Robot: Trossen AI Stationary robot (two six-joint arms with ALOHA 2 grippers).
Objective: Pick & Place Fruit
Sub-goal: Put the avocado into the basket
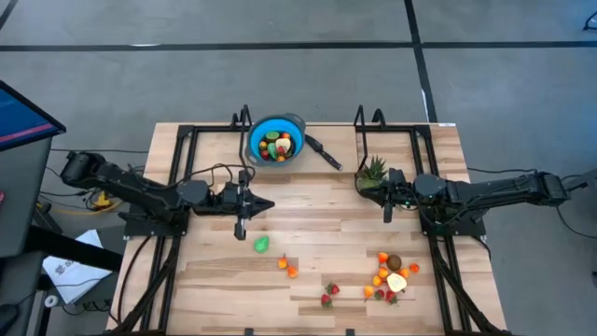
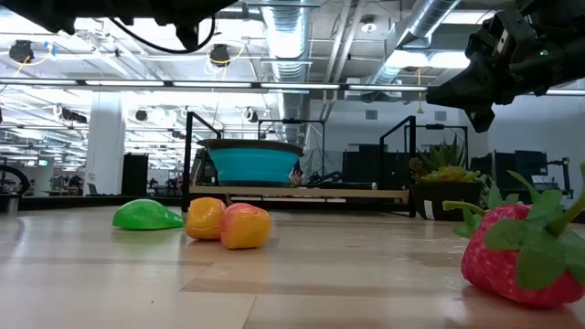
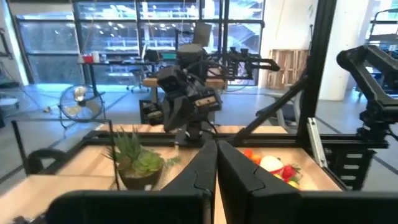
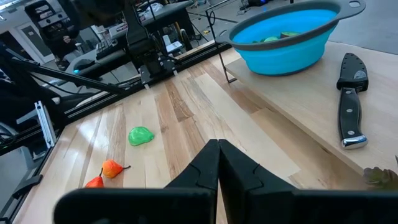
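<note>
The fruit is split between two places. Part of it is piled in the blue bowl (image 1: 277, 140) at the middle of the table's (image 1: 317, 271) far edge, where the pieces overlap but can be told apart from above; only green and yellow tops are seen over the rim in the right wrist view. The rest lies loose on the near half of the table: a green fruit (image 1: 262, 245) near the middle, two orange pieces (image 1: 287, 267) just beside it towards the near edge, a strawberry (image 1: 330, 293) close to the near edge, and a tight cluster (image 1: 392, 277) towards the near right corner, whose pieces are too small to name singly. In the low view the strawberry is cut off by the frame edge.

The left gripper (image 1: 264, 204) is held above the table left of centre, its fingers (image 3: 205, 168) pressed together on nothing. The right gripper (image 1: 388, 213) is held near the right edge, beside a potted plant (image 1: 372, 173), its fingers (image 4: 217, 165) likewise closed and empty. A knife (image 1: 326, 153) lies just right of the bowl. Bare wood is left between the two grippers and along the near left corner.
</note>
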